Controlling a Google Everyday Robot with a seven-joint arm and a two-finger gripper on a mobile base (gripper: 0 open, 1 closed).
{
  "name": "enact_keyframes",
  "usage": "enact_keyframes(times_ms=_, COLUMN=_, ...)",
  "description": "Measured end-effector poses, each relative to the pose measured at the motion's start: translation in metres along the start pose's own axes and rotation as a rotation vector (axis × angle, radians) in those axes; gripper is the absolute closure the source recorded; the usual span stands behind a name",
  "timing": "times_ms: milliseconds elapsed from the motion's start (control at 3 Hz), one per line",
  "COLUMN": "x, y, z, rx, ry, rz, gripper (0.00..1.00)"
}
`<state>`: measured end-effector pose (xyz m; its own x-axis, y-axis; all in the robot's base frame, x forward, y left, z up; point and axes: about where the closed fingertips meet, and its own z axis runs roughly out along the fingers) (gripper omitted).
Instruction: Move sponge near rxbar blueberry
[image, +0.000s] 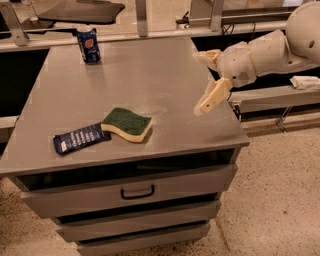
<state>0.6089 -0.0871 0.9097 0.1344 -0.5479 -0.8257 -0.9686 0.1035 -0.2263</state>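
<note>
The sponge (126, 124), pale yellow foam with a dark green top, lies flat on the grey cabinet top (150, 75) near its front edge. Its left end touches the rxbar blueberry (81, 138), a flat dark blue wrapper with white lettering lying just to the left. My gripper (204, 82) is up and to the right, above the cabinet's right edge, well clear of the sponge. It is open and holds nothing.
An upright blue soda can (88, 44) stands at the back left of the cabinet top. The cabinet has drawers below with a handle (137, 192). Shelving and a rail run behind. Speckled floor lies to the right (280, 190).
</note>
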Motion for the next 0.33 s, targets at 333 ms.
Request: enact_keyframes(times_ms=333, x=-0.0036, y=-0.0063, z=-0.007, rx=0.017, ry=-0.004, rz=-0.008, gripper=0.0)
